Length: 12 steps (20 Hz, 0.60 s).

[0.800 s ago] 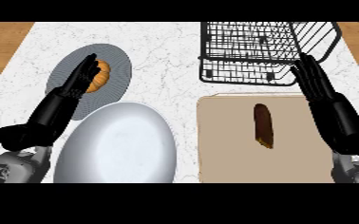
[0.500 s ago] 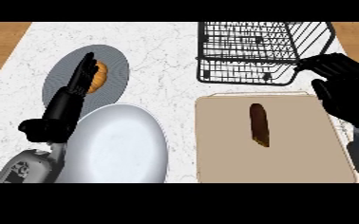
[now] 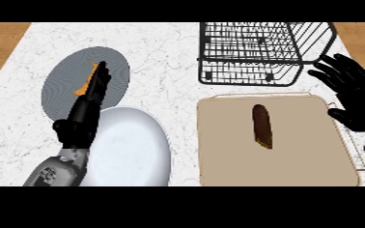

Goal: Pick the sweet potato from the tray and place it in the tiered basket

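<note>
**A:** In the head view, where is the sweet potato (image 3: 261,126) now?

**B:** It lies on the tray (image 3: 221,164), a little left of the tray's middle, long side pointing away from the robot. Nothing touches it. The tiered basket (image 3: 264,53) stands just behind the tray's far edge.

**A:** And the right hand (image 3: 347,84)?

**B:** It is at the tray's far right corner, beside the basket's right side. The fingers are spread and hold nothing. It is apart from the sweet potato, so I judge the grasp is not yet begun.

**A:** What could go wrong from here?

**B:** I think the sweet potato is narrow and rounded, so if the fingers close across its end and not its middle, it may roll or turn on the tray. Also the hand is near the basket's wires; a reach that swings too wide could knock the basket. Later, the basket's wire rim may catch the sweet potato if it is carried too low.

**A:** Is the left hand (image 3: 91,89) a danger?

**B:** Little, in my opinion. It is far to the left of the tray, fingers straight and together, over a grey plate (image 3: 61,84) with an orange thing (image 3: 85,81) partly hidden. A white plate (image 3: 132,147) lies nearer the tray. All rests on the marble surface (image 3: 160,48).
</note>
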Each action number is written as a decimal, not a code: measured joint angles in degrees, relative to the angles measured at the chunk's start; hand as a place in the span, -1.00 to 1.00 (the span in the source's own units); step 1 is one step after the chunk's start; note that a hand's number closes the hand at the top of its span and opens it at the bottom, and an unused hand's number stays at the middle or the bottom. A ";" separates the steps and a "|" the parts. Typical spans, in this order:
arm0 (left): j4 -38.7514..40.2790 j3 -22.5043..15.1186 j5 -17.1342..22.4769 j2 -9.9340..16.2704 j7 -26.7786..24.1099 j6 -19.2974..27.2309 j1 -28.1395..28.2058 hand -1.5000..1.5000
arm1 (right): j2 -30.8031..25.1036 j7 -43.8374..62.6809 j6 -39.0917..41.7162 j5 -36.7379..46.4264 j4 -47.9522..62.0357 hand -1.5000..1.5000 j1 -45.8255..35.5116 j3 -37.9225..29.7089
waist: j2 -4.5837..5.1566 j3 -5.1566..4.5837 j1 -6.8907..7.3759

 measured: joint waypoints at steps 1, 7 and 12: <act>0.23 -0.15 -0.31 -0.17 -0.17 0.28 0.31 0.00 | -1.59 -0.08 3.67 -0.83 0.26 -1.00 0.89 -0.68 | -0.10 0.03 -0.21; -0.28 0.29 -0.90 -0.08 0.47 1.41 1.07 0.00 | -14.49 1.03 13.86 4.80 -2.69 -1.00 0.46 -3.58 | -0.56 -0.14 -0.73; 0.01 0.49 -0.96 -0.06 0.34 1.68 1.05 0.00 | -24.78 2.24 17.51 17.62 -11.37 -1.00 -2.10 -2.41 | -0.79 -0.26 -1.05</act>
